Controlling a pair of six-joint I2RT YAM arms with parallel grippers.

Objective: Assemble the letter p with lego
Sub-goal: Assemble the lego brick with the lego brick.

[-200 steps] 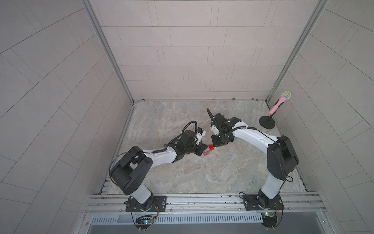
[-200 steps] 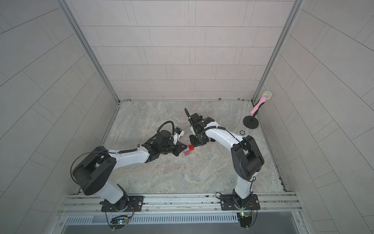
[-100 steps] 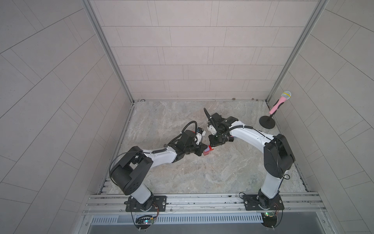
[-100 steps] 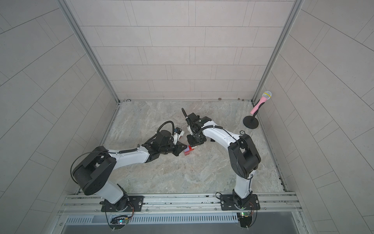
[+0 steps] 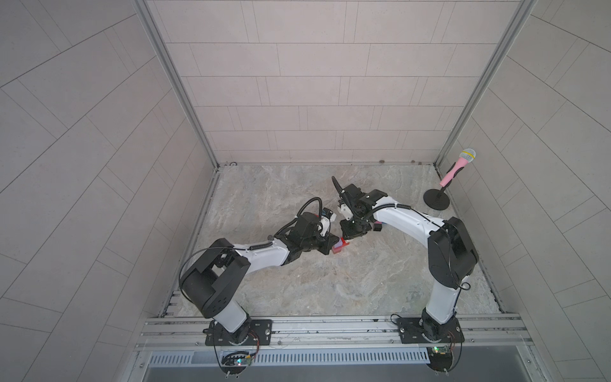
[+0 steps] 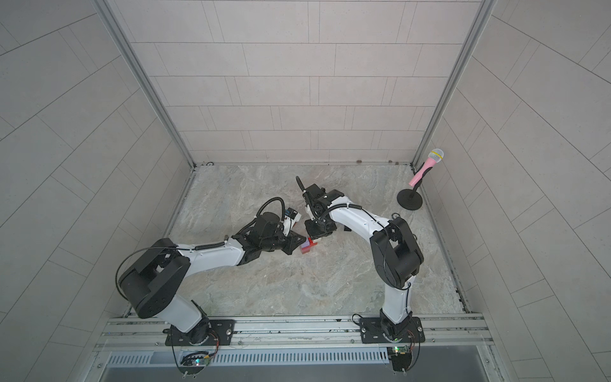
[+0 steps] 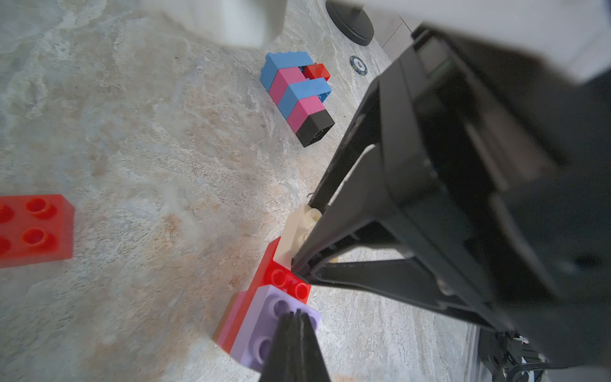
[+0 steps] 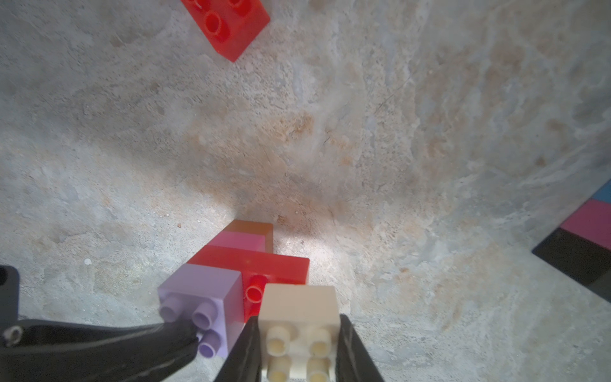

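On the marbled table (image 5: 297, 281), in both top views, you see the left gripper (image 5: 332, 246) and right gripper (image 5: 350, 234) meeting tip to tip over a small lego stack (image 5: 340, 246) mid-table. A second build (image 5: 378, 227) lies just behind the right arm, mostly hidden. A pink microphone (image 5: 458, 165) stands in the far right corner, well apart.

Left wrist view: your left gripper's fingers (image 7: 294, 347) are pressed together with nothing between them, tips resting on the lilac brick (image 7: 261, 317). That brick sits on one end of the red oblong brick (image 7: 284, 277). The right gripper pinches the cream brick (image 7: 297, 228) at the red one's other end, touching it. You cannot tell whether it is seated. A loose red brick (image 7: 33, 228) lies well apart. The second build (image 7: 297, 96) is blue, pink and black with a small red piece, and a chip (image 7: 358, 65) lies near it.

Right wrist view: your right gripper's fingers (image 8: 350, 344) clamp the cream brick (image 8: 301, 307) on two sides, studs toward the camera. The lilac brick (image 8: 201, 291) is just beside it, with one red stud showing between them. Beyond the red oblong brick come a pink brick (image 8: 238, 241), then an orange-brown brick (image 8: 251, 226). The left gripper's closed tip touches the lilac studs.
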